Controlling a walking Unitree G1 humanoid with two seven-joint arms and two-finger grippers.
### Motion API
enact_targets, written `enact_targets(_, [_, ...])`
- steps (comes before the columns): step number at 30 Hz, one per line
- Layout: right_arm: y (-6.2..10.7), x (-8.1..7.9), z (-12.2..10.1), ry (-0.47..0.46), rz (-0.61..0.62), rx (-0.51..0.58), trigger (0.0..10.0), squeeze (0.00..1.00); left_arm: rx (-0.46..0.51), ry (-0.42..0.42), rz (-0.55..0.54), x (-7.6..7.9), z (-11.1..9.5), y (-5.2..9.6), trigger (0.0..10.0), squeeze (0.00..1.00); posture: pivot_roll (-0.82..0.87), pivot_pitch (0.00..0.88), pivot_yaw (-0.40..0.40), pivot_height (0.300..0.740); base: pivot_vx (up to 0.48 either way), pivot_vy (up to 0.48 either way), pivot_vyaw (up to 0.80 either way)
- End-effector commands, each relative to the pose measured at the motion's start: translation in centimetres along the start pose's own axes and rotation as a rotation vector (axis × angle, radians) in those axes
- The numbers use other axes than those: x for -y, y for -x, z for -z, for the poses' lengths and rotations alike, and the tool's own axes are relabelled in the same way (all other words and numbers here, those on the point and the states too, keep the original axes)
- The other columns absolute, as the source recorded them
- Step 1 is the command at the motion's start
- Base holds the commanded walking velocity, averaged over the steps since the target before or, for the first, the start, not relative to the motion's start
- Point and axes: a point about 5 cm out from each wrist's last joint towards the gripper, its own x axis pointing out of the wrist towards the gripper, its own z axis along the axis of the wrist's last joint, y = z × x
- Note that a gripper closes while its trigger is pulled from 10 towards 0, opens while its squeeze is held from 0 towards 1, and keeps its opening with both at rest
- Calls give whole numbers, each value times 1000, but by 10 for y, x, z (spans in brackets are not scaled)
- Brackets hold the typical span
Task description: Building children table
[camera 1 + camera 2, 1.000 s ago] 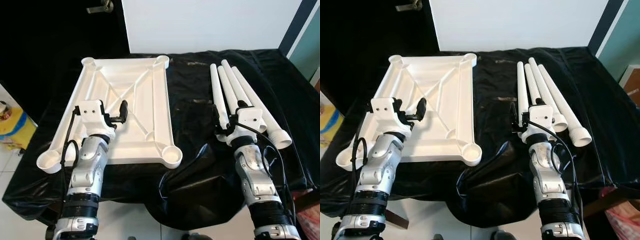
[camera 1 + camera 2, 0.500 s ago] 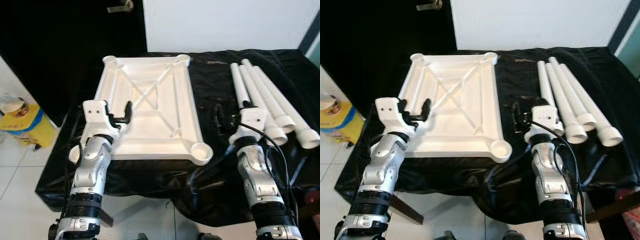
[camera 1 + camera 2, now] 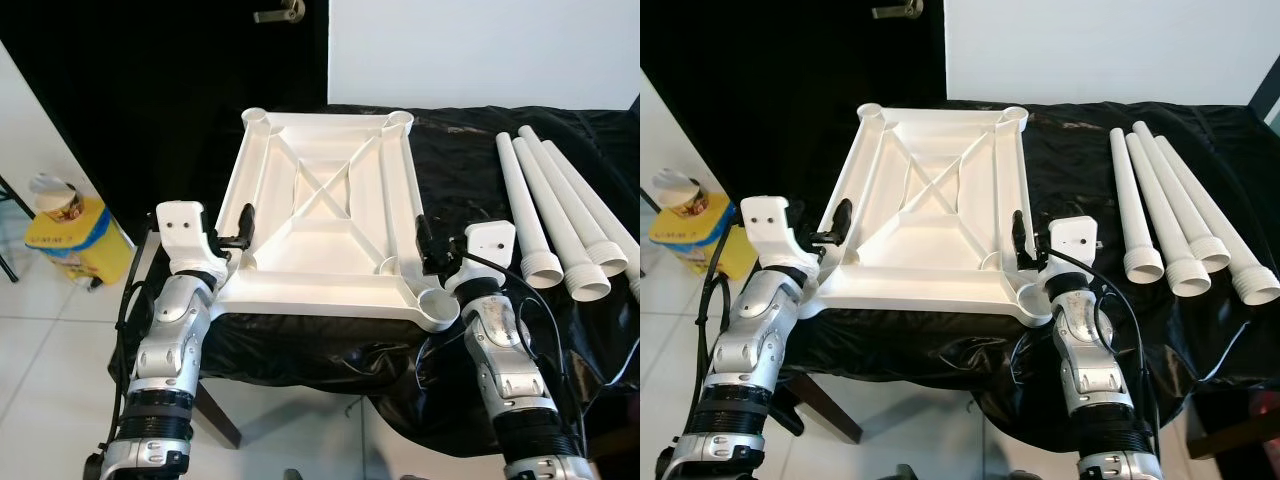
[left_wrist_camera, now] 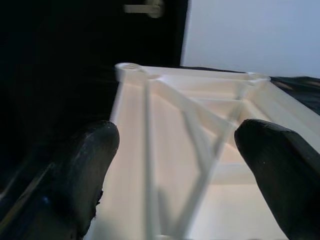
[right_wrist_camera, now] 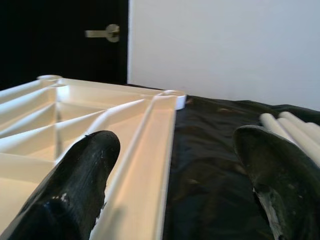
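The white table top (image 3: pixel 320 220) lies upside down at the tabletop's (image 3: pixel 470 160) left end, four legs (image 3: pixel 560 225) well apart toward its right. It looks stiff, light and slick, best gripped by its raised side rims; the left gripper (image 3: pixel 243 228) and right gripper (image 3: pixel 425 243) are both released, straddling those rims.

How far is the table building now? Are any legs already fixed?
Done: tabletop lies upside down on the black cloth. In hand: left gripper and right gripper are open at its near corners. Left: all legs lie loose beside it, none attached.
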Motion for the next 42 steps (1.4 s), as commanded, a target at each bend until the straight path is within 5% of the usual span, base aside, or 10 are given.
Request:
enact_targets(1, [1, 0, 1, -3, 7, -3, 10000, 0, -11, -24, 18, 2, 1, 0, 10000, 0, -48, 41, 40, 740, 0, 0, 0])
enact_targets(23, [3, 1, 1, -1, 26, -8, 10000, 0, 0, -77, 37, 3, -2, 0, 10000, 0, -50, 55, 48, 740, 0, -295, 0])
enact_targets(42, [5, 3, 0, -2, 39, -3, 10000, 0, -13, 3, 18, -1, 0, -1, 10000, 0, -52, 66, 54, 740, 0, 67, 0])
